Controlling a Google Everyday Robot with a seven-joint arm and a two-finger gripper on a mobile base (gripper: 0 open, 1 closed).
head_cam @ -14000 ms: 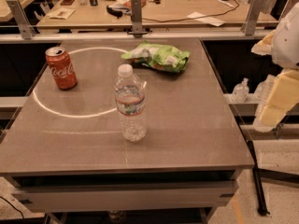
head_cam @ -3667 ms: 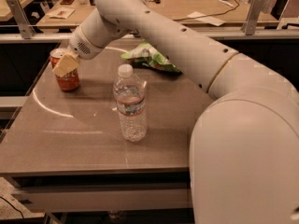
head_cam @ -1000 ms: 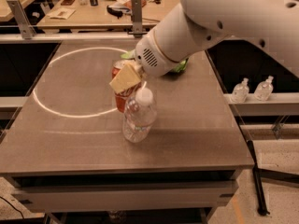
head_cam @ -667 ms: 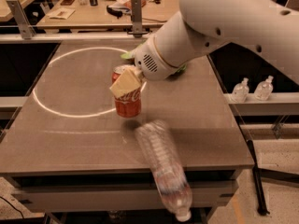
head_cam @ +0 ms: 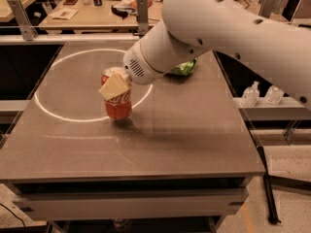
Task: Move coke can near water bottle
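Coke can upright, hand against its top.

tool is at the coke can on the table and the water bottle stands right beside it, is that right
Not quite. The camera view shows the tool at the coke can on the table, but no water bottle stands beside it; none is in sight anywhere on the table.
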